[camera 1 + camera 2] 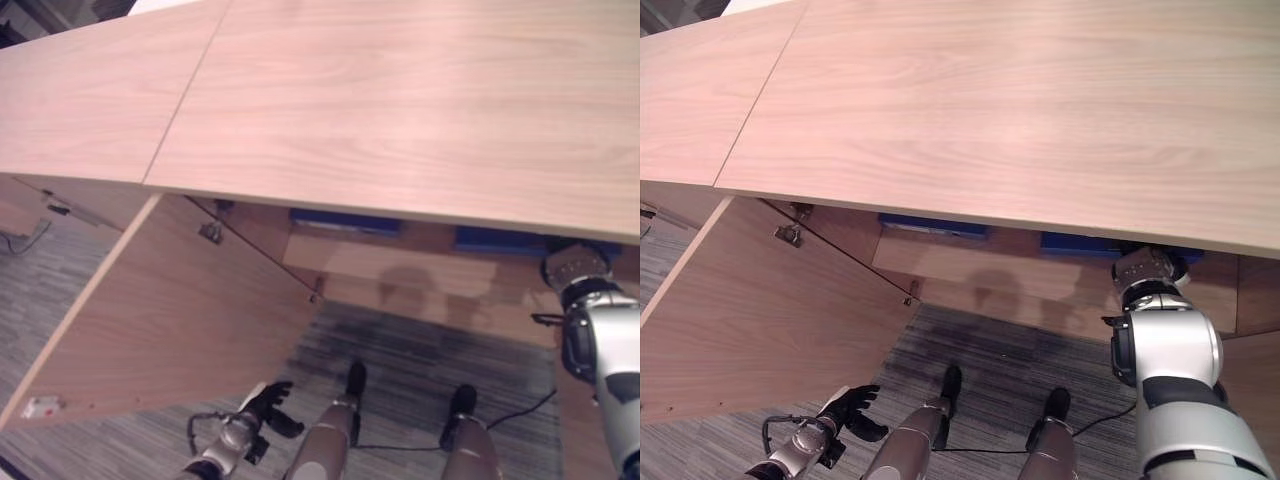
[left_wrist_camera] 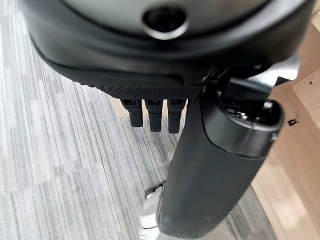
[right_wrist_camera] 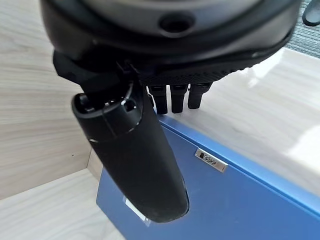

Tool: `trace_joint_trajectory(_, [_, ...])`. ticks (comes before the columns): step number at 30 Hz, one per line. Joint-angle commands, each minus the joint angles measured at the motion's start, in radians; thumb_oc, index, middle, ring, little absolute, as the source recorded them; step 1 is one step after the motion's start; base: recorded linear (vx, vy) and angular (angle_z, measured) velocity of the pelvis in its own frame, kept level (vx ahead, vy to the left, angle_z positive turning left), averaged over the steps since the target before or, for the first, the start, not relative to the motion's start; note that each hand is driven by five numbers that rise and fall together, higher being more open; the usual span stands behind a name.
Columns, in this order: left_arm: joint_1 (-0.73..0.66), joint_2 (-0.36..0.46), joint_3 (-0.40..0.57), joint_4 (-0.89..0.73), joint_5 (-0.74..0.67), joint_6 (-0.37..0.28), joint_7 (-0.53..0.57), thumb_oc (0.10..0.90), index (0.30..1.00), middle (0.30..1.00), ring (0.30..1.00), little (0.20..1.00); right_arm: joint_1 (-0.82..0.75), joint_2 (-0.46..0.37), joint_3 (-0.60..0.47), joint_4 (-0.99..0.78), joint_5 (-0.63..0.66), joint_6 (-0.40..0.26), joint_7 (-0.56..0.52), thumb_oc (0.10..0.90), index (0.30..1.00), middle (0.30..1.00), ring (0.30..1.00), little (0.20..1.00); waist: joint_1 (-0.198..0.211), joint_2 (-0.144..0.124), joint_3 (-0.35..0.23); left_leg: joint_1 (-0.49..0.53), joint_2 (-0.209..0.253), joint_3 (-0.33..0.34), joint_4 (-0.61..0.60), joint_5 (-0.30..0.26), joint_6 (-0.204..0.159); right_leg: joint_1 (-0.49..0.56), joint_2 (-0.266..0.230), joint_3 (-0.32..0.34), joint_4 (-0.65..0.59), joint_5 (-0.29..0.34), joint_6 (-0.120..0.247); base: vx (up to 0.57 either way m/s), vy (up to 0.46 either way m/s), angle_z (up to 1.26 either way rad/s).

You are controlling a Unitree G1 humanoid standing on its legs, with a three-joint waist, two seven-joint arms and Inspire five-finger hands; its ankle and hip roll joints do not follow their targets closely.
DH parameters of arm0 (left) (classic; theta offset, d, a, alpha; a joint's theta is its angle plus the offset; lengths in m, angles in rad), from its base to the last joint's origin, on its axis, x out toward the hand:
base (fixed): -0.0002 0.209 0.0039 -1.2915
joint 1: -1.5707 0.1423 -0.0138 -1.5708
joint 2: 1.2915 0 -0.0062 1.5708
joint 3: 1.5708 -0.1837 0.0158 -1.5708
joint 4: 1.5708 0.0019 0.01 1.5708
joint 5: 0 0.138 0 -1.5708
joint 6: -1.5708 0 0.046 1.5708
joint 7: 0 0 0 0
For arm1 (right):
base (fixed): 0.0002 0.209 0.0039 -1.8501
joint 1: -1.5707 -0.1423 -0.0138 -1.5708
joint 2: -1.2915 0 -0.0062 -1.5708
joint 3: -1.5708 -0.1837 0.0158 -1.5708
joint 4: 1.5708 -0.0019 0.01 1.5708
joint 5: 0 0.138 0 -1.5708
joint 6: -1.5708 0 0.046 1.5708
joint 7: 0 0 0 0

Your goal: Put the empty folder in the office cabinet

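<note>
A blue folder [image 3: 240,200] with a small metal label lies flat on the cabinet's wooden shelf [image 3: 280,125]. My right hand [image 3: 135,160] hovers just over it, thumb and fingers [image 3: 172,97] straight and holding nothing. In the eye views my right arm [image 1: 590,330] reaches in under the cabinet top [image 1: 400,100], which hides the hand. The blue folder's edge [image 1: 500,240] shows beside the wrist, and a second blue folder [image 1: 345,220] lies further left on the same shelf. My left hand [image 1: 262,405] hangs low over the carpet, open and empty.
The cabinet's left door [image 1: 170,320] stands swung wide open toward me, hinges [image 1: 210,232] showing. The wide wooden top overhangs the shelf opening. Grey striped carpet [image 1: 440,350] lies in front of the cabinet. Another cabinet panel [image 1: 80,90] adjoins on the left.
</note>
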Motion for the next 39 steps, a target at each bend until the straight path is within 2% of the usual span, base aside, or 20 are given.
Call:
trace_joint_trajectory(1, [-0.079,0.040,0.004,0.037,0.023,-0.015,0.011,0.800,0.900,0.900,0.900,0.900,-0.012,0.061,-0.059,-0.051,-0.003,-0.009,0.102,0.800,0.900,0.900,0.900,0.900,0.031,-0.059,0.018,0.068,0.032,-0.050,-0.088,-0.045,-0.056,0.185,-0.044,-0.003,-0.047,-0.072,0.108,0.06,0.012,0.00])
trace_joint_trajectory(4, [-0.077,0.019,0.012,0.050,0.024,-0.006,0.010,0.800,0.900,0.900,0.900,0.900,0.075,0.119,-0.094,-0.058,-0.006,-0.016,0.107,0.800,0.900,0.900,0.900,0.900,0.018,-0.070,-0.002,0.113,0.044,-0.047,-0.140,-0.022,-0.056,0.230,-0.039,-0.021,-0.104,-0.039,0.112,0.06,0.022,0.01])
trace_joint_trajectory(5, [-0.073,0.020,0.011,0.051,0.024,-0.006,0.010,0.800,0.900,0.900,0.900,0.900,0.083,0.124,-0.095,-0.062,-0.007,-0.017,0.106,0.800,0.900,0.900,0.900,0.900,0.017,-0.071,-0.004,0.125,0.047,-0.047,-0.150,-0.026,-0.057,0.241,-0.037,-0.023,-0.109,-0.045,0.113,0.12,0.024,0.06])
trace_joint_trajectory(6, [-0.069,0.001,0.024,0.065,0.027,-0.001,0.014,0.800,0.900,0.900,0.900,0.900,0.153,0.172,-0.111,-0.073,-0.014,-0.018,0.113,0.800,0.900,0.900,0.900,0.900,0.008,-0.082,-0.021,0.163,0.052,-0.041,-0.191,-0.004,-0.057,0.281,-0.031,-0.034,-0.155,-0.016,0.117,0.13,0.023,0.03])
trace_joint_trajectory(9, [-0.064,-0.028,0.040,0.090,0.025,0.008,0.017,0.800,0.900,0.900,0.900,0.900,0.256,0.241,-0.133,-0.086,-0.014,-0.025,0.124,0.800,0.900,0.900,0.900,0.900,-0.014,-0.098,-0.043,0.222,0.057,-0.033,-0.235,0.008,-0.061,0.328,-0.021,-0.046,-0.195,0.001,0.122,0.13,0.037,-0.07])
trace_joint_trajectory(12, [-0.057,-0.046,0.050,0.110,0.030,0.015,0.021,0.800,0.900,0.900,0.900,0.900,0.321,0.286,-0.136,-0.099,-0.021,-0.029,0.130,0.800,0.900,0.900,0.900,0.900,-0.029,-0.108,-0.057,0.257,0.058,-0.030,-0.242,0.001,-0.062,0.369,-0.017,-0.055,-0.224,0.013,0.123,0.11,0.035,0.00])
trace_joint_trajectory(14, [-0.065,-0.079,0.086,0.162,0.034,0.033,0.035,0.800,0.900,0.900,0.900,0.900,0.433,0.374,-0.110,-0.128,-0.055,-0.030,0.154,0.800,0.900,0.900,0.900,0.900,-0.057,-0.136,-0.090,0.309,0.063,-0.013,-0.248,-0.011,-0.065,0.427,-0.006,-0.051,-0.272,0.029,0.127,0.19,0.037,0.03])
trace_joint_trajectory(18, [-0.074,-0.095,0.120,0.220,0.049,0.045,0.040,0.800,0.900,0.900,0.900,0.900,0.519,0.426,-0.055,-0.166,-0.118,-0.018,0.183,0.800,0.900,0.900,0.900,0.900,-0.083,-0.159,-0.117,0.355,0.069,0.010,-0.250,-0.025,-0.068,0.474,0.004,-0.039,-0.317,0.047,0.133,0.12,0.033,-0.10])
trace_joint_trajectory(24, [-0.056,-0.102,0.177,0.282,0.094,0.065,0.043,0.800,0.900,0.900,0.900,0.900,0.665,0.476,0.053,-0.255,-0.232,0.002,0.268,0.800,0.900,0.900,0.900,0.900,-0.126,-0.188,-0.184,0.423,0.073,0.051,-0.250,-0.049,-0.070,0.530,0.012,-0.019,-0.366,0.074,0.138,0.11,0.040,-0.22])
trace_joint_trajectory(28, [-0.025,-0.091,0.213,0.286,0.099,0.068,0.041,0.800,0.900,0.900,0.900,0.900,0.735,0.481,0.094,-0.325,-0.280,0.002,0.314,0.800,0.900,0.900,0.900,0.900,-0.146,-0.198,-0.211,0.463,0.076,0.079,-0.250,-0.063,-0.069,0.556,0.012,0.001,-0.387,0.086,0.144,0.08,0.057,-0.23])
trace_joint_trajectory(32, [0.026,-0.085,0.255,0.271,0.102,0.059,0.033,0.800,0.900,0.900,0.900,0.900,0.835,0.465,0.125,-0.407,-0.379,-0.012,0.366,0.800,0.900,0.900,0.900,0.900,-0.164,-0.205,-0.226,0.501,0.076,0.106,-0.250,-0.076,-0.060,0.566,0.011,0.024,-0.384,0.094,0.147,0.05,0.053,-0.29])
trace_joint_trajectory(33, [0.052,-0.081,0.273,0.256,0.107,0.050,0.027,0.800,0.900,0.900,0.900,0.900,0.887,0.446,0.111,-0.487,-0.392,-0.043,0.386,0.665,0.698,0.698,0.698,0.698,-0.175,-0.204,-0.223,0.516,0.076,0.112,-0.250,-0.080,-0.054,0.570,0.010,0.032,-0.374,0.091,0.149,0.03,0.038,-0.16])
trace_joint_trajectory(34, [0.054,-0.081,0.273,0.256,0.107,0.050,0.027,0.800,0.900,0.900,0.900,0.900,0.890,0.446,0.111,-0.490,-0.393,-0.043,0.385,0.456,0.385,0.385,0.385,0.385,-0.175,-0.204,-0.224,0.517,0.076,0.112,-0.250,-0.080,-0.054,0.570,0.010,0.032,-0.374,0.091,0.149,0.02,0.041,-0.03])
trace_joint_trajectory(35, [0.076,-0.083,0.279,0.247,0.115,0.044,0.022,0.800,0.900,0.900,0.900,0.900,0.920,0.431,0.127,-0.537,-0.468,-0.063,0.384,0.400,0.300,0.300,0.300,0.300,-0.179,-0.204,-0.220,0.523,0.077,0.115,-0.250,-0.081,-0.052,0.570,0.011,0.036,-0.369,0.088,0.149,0.00,0.000,0.00])
trace_joint_trajectory(36, [0.084,-0.085,0.281,0.239,0.118,0.044,0.020,0.800,0.900,0.900,0.900,0.900,0.933,0.416,0.147,-0.571,-0.542,-0.066,0.370,0.400,0.300,0.300,0.300,0.300,-0.180,-0.205,-0.220,0.527,0.078,0.115,-0.250,-0.082,-0.050,0.570,0.011,0.039,-0.366,0.087,0.148,0.02,0.014,-0.05])
trace_joint_trajectory(37, [0.099,-0.088,0.284,0.224,0.129,0.033,0.019,0.800,0.900,0.900,0.900,0.900,0.955,0.376,0.182,-0.640,-0.701,-0.071,0.351,0.400,0.300,0.300,0.300,0.300,-0.181,-0.204,-0.215,0.533,0.081,0.117,-0.250,-0.083,-0.048,0.573,0.011,0.041,-0.363,0.084,0.149,0.02,0.005,-0.05])
trace_joint_trajectory(38, [0.099,-0.088,0.284,0.224,0.129,0.033,0.019,0.800,0.900,0.900,0.900,0.900,0.956,0.376,0.182,-0.640,-0.701,-0.070,0.351,0.400,0.300,0.300,0.300,0.300,-0.181,-0.204,-0.215,0.533,0.081,0.117,-0.250,-0.084,-0.048,0.573,0.011,0.041,-0.363,0.084,0.149,0.00,0.000,0.00])
trace_joint_trajectory(39, [0.109,-0.088,0.291,0.217,0.140,0.028,0.015,0.800,0.900,0.900,0.900,0.900,0.964,0.343,0.209,-0.692,-0.807,-0.073,0.342,0.400,0.300,0.300,0.300,0.300,-0.180,-0.204,-0.212,0.535,0.083,0.116,-0.250,-0.084,-0.047,0.574,0.011,0.042,-0.360,0.081,0.148,0.00,0.000,0.00])
